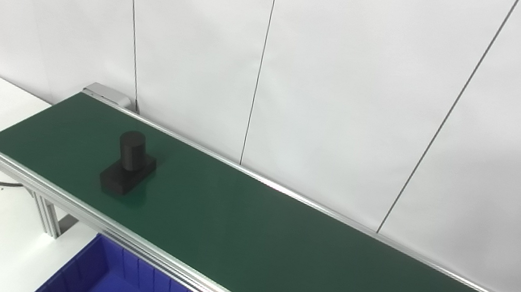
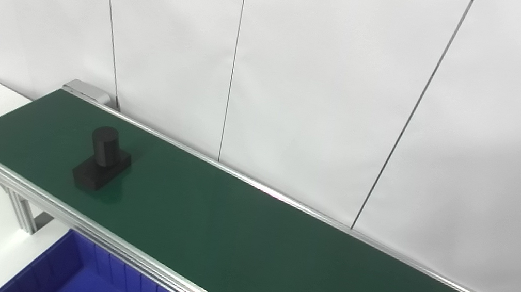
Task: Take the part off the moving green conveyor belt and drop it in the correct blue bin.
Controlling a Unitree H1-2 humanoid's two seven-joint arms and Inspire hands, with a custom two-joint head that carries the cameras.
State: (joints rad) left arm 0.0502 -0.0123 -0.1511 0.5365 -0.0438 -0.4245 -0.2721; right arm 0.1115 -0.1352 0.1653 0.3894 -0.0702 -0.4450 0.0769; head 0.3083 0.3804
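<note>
On the green belt [image 1: 275, 253] near its left end, the left eye view shows a black part [image 1: 129, 165], an upright cylinder on a flat block, with a blue bin [image 1: 113, 284] below the near rail. Neither hand appears, so I cannot tell their state.

From the right eye view, the part [image 2: 102, 158] sits close to the bin [image 2: 77, 279]. A late reach could miss it as the belt carries it on.

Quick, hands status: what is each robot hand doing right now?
Left robot hand: not in view, cannot be told.
Right robot hand: not in view, cannot be told.
The black part sits untouched on the belt.
</note>
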